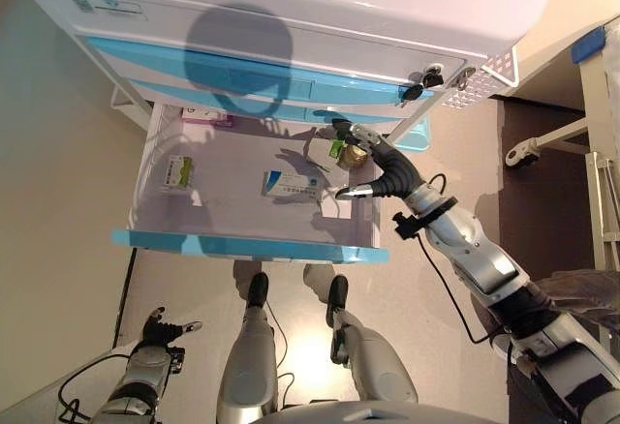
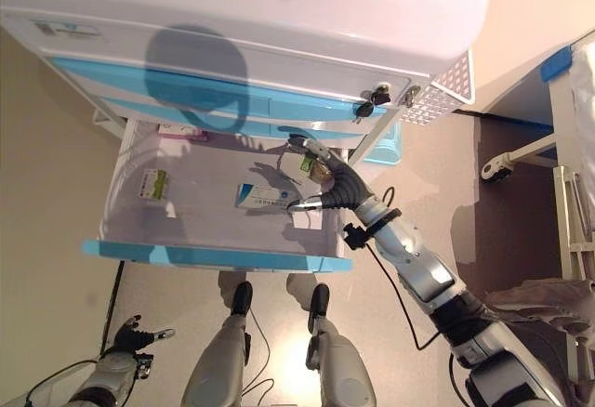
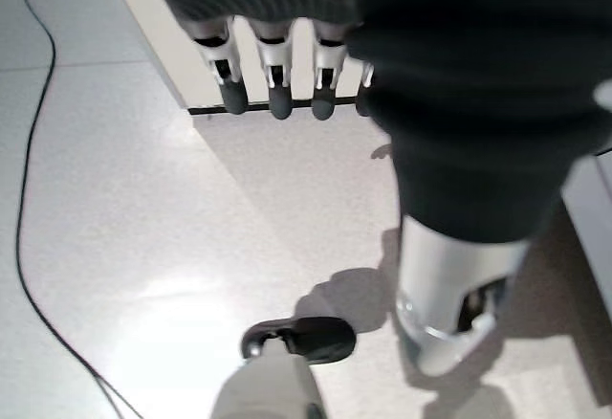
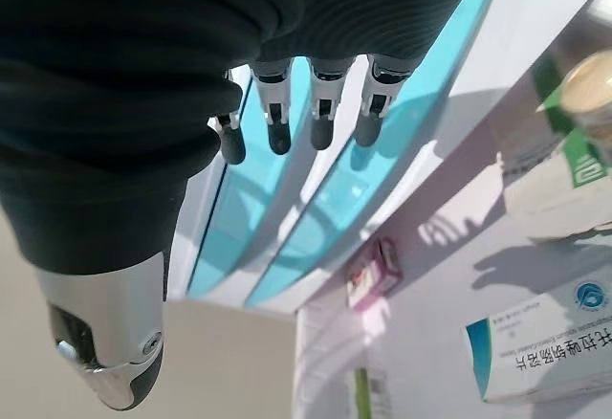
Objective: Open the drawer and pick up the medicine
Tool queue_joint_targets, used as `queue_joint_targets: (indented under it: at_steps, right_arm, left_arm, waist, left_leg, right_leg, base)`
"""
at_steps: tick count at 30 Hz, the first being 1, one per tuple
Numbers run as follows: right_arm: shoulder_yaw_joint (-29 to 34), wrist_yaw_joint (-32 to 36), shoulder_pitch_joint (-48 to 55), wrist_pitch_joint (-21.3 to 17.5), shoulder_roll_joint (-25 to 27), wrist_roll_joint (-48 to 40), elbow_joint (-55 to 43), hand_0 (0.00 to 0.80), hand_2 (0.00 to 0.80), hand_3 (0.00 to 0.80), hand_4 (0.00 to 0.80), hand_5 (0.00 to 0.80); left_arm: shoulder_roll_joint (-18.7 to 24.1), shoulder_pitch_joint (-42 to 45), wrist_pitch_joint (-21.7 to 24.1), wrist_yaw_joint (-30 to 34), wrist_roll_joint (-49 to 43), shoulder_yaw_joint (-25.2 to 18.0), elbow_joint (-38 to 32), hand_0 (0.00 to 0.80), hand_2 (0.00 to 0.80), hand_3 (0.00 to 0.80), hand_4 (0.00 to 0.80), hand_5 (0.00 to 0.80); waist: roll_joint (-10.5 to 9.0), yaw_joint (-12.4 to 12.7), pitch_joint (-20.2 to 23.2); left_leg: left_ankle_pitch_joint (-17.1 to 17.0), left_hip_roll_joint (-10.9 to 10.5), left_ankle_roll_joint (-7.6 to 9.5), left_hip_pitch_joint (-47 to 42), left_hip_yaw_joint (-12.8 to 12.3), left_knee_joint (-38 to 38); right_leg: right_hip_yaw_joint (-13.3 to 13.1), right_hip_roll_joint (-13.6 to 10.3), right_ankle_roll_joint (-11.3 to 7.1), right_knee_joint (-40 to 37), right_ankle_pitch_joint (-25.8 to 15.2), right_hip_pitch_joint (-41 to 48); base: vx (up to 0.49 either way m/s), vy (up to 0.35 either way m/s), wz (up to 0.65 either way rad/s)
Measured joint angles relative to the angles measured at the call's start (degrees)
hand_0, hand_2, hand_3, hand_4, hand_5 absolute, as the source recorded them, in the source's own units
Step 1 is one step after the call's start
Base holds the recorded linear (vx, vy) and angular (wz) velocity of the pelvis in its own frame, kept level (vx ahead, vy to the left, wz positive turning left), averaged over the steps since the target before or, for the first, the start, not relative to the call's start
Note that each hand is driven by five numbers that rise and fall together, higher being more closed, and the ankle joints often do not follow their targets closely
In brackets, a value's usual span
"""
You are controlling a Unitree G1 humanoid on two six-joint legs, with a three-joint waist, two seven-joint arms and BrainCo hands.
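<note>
the open drawer (image 1: 145,167) holds a blue-white medicine box (image 1: 291,185), a green-labelled box (image 1: 177,170) and a bottle (image 1: 351,156); right hand (image 1: 373,167) fingers released.

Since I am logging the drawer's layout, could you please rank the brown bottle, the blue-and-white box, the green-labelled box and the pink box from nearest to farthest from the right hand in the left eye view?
From the right hand, open inside the drawer:
1. Brown bottle, right beside the fingers, at the right side.
2. Blue-and-white box, mid-drawer.
3. Pink box, at the back left, and green-labelled box, at the left wall: too close to call.
</note>
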State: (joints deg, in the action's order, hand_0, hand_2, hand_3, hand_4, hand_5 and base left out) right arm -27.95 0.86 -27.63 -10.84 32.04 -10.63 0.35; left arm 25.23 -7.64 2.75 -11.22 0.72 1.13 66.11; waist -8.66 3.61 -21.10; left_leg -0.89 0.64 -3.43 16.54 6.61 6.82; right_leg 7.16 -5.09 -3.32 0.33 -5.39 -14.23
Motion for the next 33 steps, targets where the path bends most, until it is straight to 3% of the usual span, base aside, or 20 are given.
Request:
queue_joint_targets:
  at_steps: [9,19,33]
  right_arm:
    - [-6.75,-0.80,-8.53,1.26,-3.20,5.30,9.00,0.000,0.000,0.000,0.000,0.000]
    - [-9.44,-2.80,-14.04,3.38,-10.05,11.25,18.39,0.000,0.000,0.000,0.000,0.000]
    - [-13.20,-6.81,-19.79,6.36,-17.60,20.56,32.99,0.000,0.000,0.000,0.000,0.000]
  left_arm:
    - [0.36,-0.43,-0.20,-0.14,0.00,1.17,0.16,0.000,0.000,0.000,0.000,0.000]
    - [0.56,-1.06,-0.84,-0.90,0.00,2.73,0.48,0.000,0.000,0.000,0.000,0.000]
    - [0.65,-1.57,-0.99,-2.29,0.01,4.91,0.58,0.000,0.000,0.000,0.000,0.000]
  waist:
    - [-0.75,1.44,-0.48]
    - [-1.03,3.57,-0.54]
    - [-1.70,4.47,-0.57]
  left_leg:
    - [0.02,-0.06,-0.04,0.34,0.46,0.25]
    - [0.09,-0.20,-0.14,1.39,1.53,0.95]
    - [0.16,-0.31,-0.24,2.58,2.19,1.89]
  right_leg:
    - [0.48,-0.04,0.00,0.00,0.00,0.02]
    - [1.44,-0.08,0.00,-0.01,0.02,-0.13]
    - [2.07,-0.07,0.05,0.01,-0.02,-0.61]
  base:
    - [0.000,-0.002,0.01]
    - [0.004,-0.003,0.04]
    - [0.002,0.000,0.01]
